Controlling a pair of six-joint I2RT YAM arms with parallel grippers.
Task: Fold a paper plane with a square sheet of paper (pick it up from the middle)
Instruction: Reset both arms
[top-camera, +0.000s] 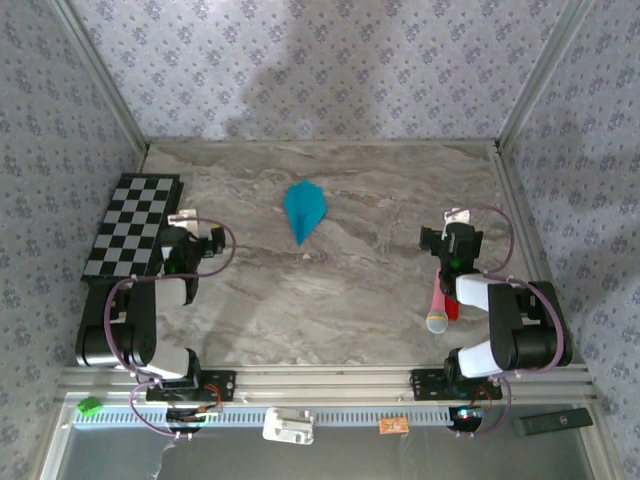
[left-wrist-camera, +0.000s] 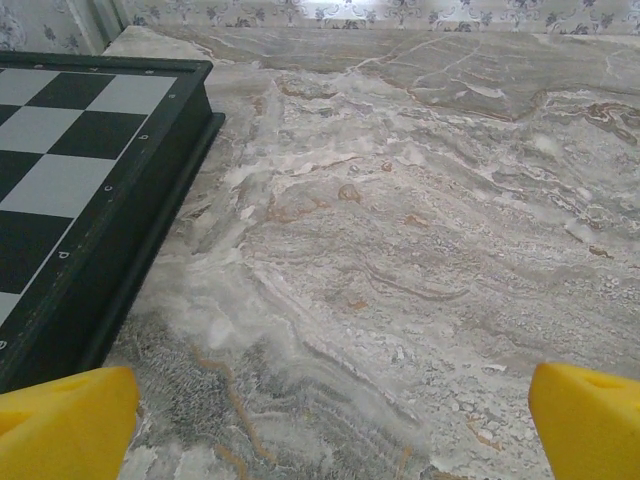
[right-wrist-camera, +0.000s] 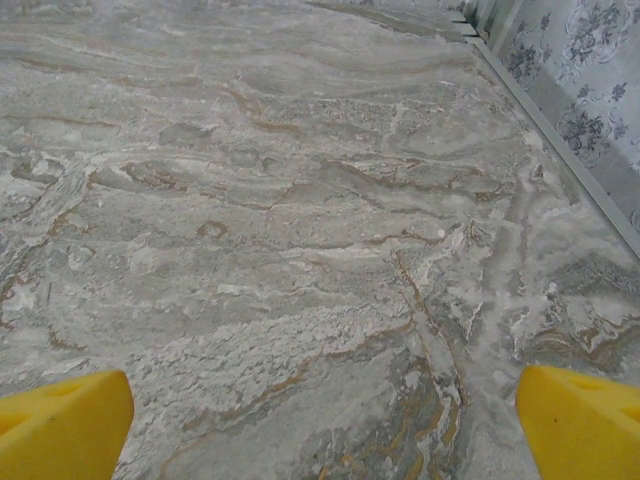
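The small teal-blue, kite-shaped paper dart (top-camera: 304, 210) lies flat on the grey marbled tabletop (top-camera: 380, 290), well apart from the left gripper (left-wrist-camera: 330, 420) and right gripper (right-wrist-camera: 325, 425), both wide open and empty, so folding looks finished and the next move probably calls only for leaving it untouched.

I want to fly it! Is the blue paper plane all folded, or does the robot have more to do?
It looks finished. Done: the paper plane lies on the table, a pointed dart with a centre crease. In hand: nothing; the left pincer and right pincer are both open and empty, over bare table. Left: no fold seems missing.
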